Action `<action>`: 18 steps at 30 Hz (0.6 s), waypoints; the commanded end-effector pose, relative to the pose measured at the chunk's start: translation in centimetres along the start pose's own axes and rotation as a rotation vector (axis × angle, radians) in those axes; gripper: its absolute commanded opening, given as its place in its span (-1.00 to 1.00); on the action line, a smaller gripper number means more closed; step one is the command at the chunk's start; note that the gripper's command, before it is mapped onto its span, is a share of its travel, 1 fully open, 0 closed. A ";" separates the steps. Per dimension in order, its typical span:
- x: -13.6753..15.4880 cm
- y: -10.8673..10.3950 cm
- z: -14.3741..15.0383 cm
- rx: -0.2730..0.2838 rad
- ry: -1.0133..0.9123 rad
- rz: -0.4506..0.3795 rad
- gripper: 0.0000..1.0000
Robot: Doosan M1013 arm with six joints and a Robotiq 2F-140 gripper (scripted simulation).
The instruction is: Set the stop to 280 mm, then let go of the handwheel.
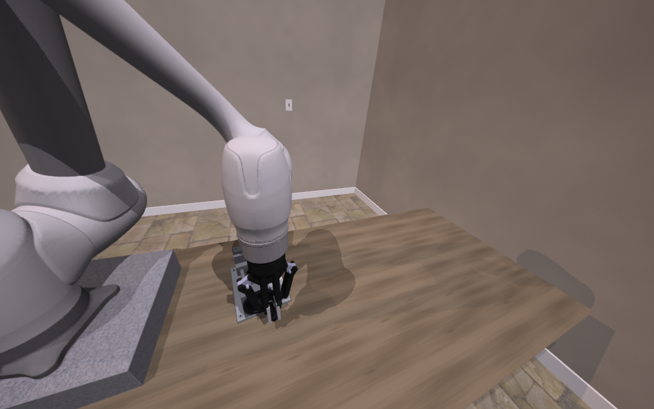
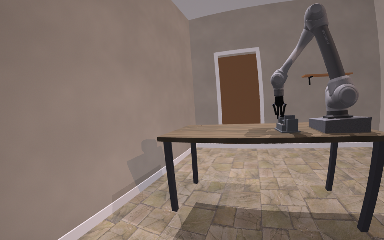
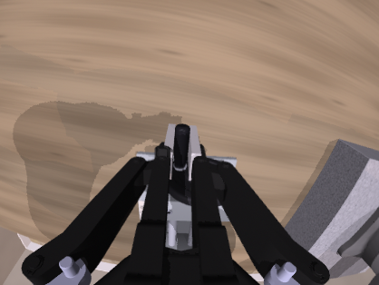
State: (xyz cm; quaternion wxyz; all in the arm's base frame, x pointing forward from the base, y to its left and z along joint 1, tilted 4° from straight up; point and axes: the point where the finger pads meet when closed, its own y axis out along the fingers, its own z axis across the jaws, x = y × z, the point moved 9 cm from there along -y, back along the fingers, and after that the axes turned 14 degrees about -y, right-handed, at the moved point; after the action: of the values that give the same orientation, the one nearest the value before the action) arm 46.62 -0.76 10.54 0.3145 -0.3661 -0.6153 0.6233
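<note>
My gripper (image 1: 273, 315) (image 2: 278, 116) (image 3: 181, 135) points down, with its fingertips shut on the upright black handle of the handwheel. The black handwheel (image 1: 250, 304) shows partly beneath the fingers, at the end of the stop device. The device's light grey base plate (image 1: 237, 301) (image 3: 230, 162) lies on the table, and its grey blocks (image 2: 292, 125) stand on it. In the wrist view the fingers hide most of the device. No scale or reading is legible, so the stop's setting cannot be told.
The wooden table (image 1: 410, 299) (image 2: 223, 130) carries the device and the grey stone plinth (image 1: 149, 294) (image 2: 347, 125) (image 3: 317, 200) under the arm's base. The plinth stands beside the device. A wall runs past the table's far right side in the top view.
</note>
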 end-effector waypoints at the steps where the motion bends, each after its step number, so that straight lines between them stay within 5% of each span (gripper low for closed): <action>1: 0.0 -0.3 -0.2 0.000 -0.001 0.000 -0.92; 18: -0.1 -2.6 -0.3 0.000 -0.001 0.000 -0.92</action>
State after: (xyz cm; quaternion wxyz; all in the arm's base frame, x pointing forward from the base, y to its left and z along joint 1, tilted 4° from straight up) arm 46.79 -0.54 12.95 0.3144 -0.3659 -0.6153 0.6235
